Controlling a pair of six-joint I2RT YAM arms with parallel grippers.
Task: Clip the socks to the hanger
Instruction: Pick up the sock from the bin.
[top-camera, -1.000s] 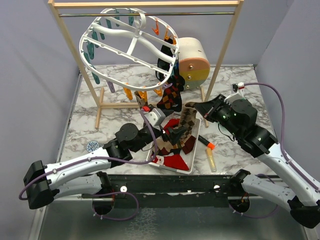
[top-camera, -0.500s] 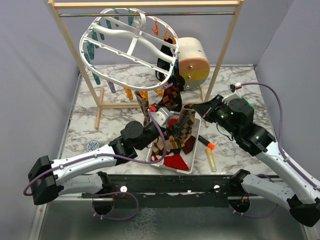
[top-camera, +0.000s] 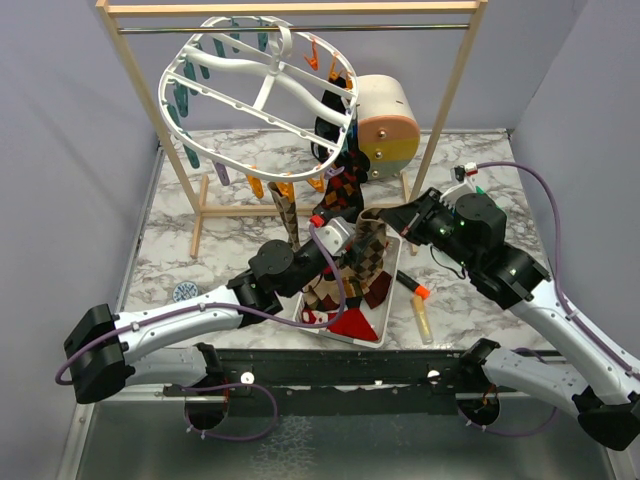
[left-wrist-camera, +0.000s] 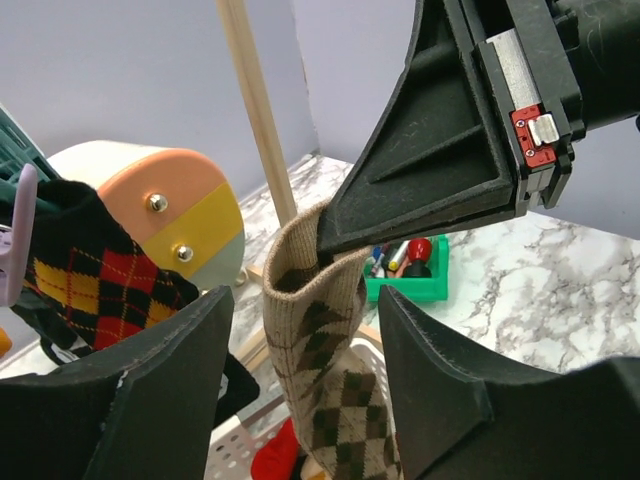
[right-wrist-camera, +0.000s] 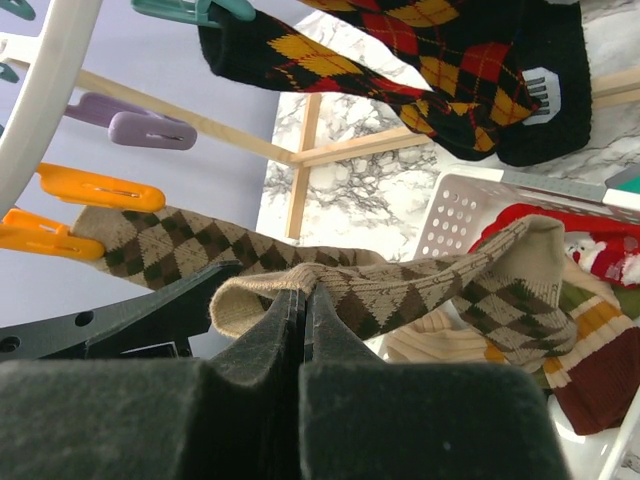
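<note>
Likely best to take the tan argyle sock (left-wrist-camera: 320, 345), soft, light and limp, just below its cuff with the spread left tool (left-wrist-camera: 305, 400), dangling over the white basket (right-wrist-camera: 450, 210) from the right tool's (right-wrist-camera: 303, 295) pinch.

Bright, even light; soft shadows.

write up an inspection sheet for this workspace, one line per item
surface: marble table, white basket of socks near the middle
job's things: white hanger on the wooden rack, black-red argyle sock and clipped tan sock hanging from it; held tan sock dangling over the basket
clutter: orange-tipped marker, yellow tube, blue disc, cream cylinder, green bin of pens
grippers: right gripper shut on the held tan sock's cuff; left gripper open, fingers either side of that sock
cables: purple cable along each arm, no snag seen
surroundings: wooden rack, grey walls
</note>
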